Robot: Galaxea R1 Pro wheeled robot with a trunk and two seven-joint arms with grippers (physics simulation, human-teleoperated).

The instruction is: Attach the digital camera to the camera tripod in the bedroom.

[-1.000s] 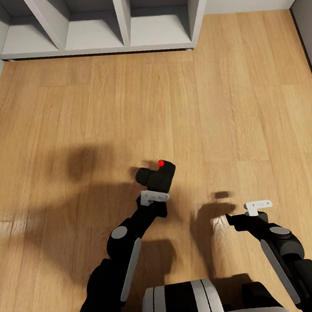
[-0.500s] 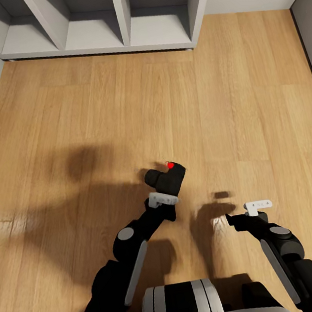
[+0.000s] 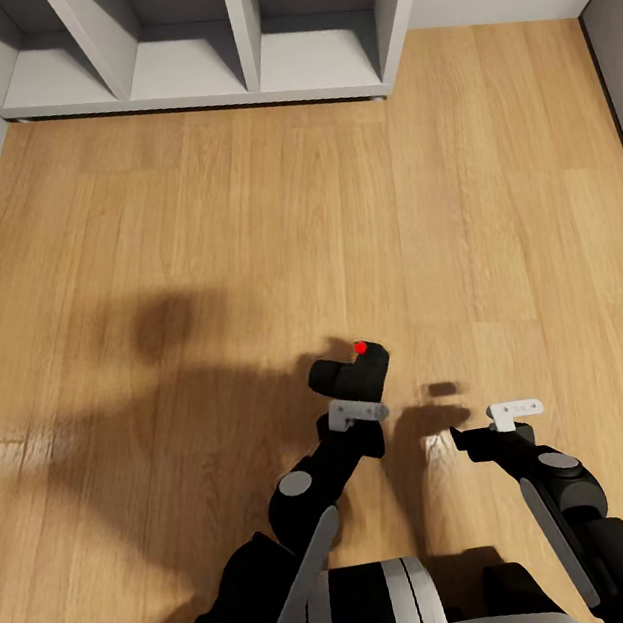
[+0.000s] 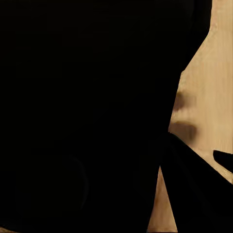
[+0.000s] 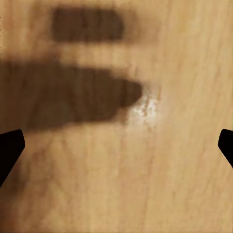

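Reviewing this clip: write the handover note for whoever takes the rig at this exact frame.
Left gripper: shut on the digital camera, held above the wood floor, red button up.
Right gripper: open, holding nothing, over bare floor.
Grey open shelving stands ahead.
Done: camera picked up.
Left: find the tripod, bring the camera to its head, attach it.

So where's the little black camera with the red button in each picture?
Head view: the digital camera sits low in the middle, held in the left gripper over the wood floor.
Left wrist view: the big black shape up close looks like the camera.
Right wrist view: just floor and shadows here.
Shared landmark: the wood floor.
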